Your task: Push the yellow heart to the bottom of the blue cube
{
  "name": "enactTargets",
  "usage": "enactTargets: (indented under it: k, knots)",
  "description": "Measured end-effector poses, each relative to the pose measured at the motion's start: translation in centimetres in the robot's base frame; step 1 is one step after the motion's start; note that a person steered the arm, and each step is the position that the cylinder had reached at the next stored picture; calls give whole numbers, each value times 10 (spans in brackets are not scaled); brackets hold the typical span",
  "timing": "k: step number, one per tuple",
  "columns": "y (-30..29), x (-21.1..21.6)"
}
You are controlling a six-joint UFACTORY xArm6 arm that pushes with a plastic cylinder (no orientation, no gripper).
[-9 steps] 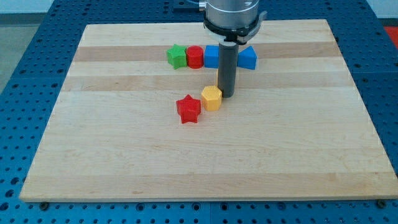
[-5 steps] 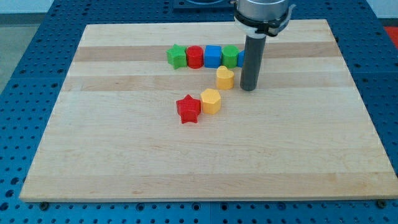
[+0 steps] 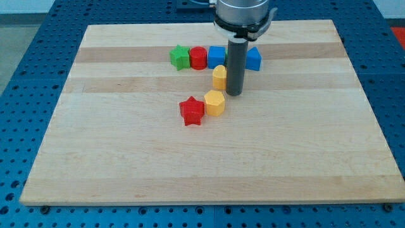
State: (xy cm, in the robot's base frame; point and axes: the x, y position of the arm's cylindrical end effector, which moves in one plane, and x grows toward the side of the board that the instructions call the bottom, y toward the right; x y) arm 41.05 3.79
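The small yellow heart-shaped block (image 3: 219,76) stands on the pale wooden bench (image 3: 126,145) just below the blue cube (image 3: 216,56), its upper edge close to or touching the cube's lower face; from this angle I cannot tell whether a gap remains. My tip (image 3: 235,94) sits immediately at the heart's right in the view, the dark rod appearing to touch the heart's side, so the heart lies to the view's left of my tip. There are no fingers on this arm: the rod holds nothing and can only shove. Since the heart is already roughly centred under the cube, I judge that any further push leftward would carry it past, toward the spot beneath the red cylinder-like block (image 3: 199,57). Left of that stands a green star block (image 3: 180,57); right of the rod a second blue block (image 3: 253,59) shows, and the rod hides what lies between it and the cube. Lower down, almost touching the heart, a yellow hexagonal block (image 3: 215,102) touches a red star block (image 3: 192,111).
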Motion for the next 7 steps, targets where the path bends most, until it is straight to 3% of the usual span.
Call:
enactTargets:
  k: [7]
  knots:
    - [-22, -2]
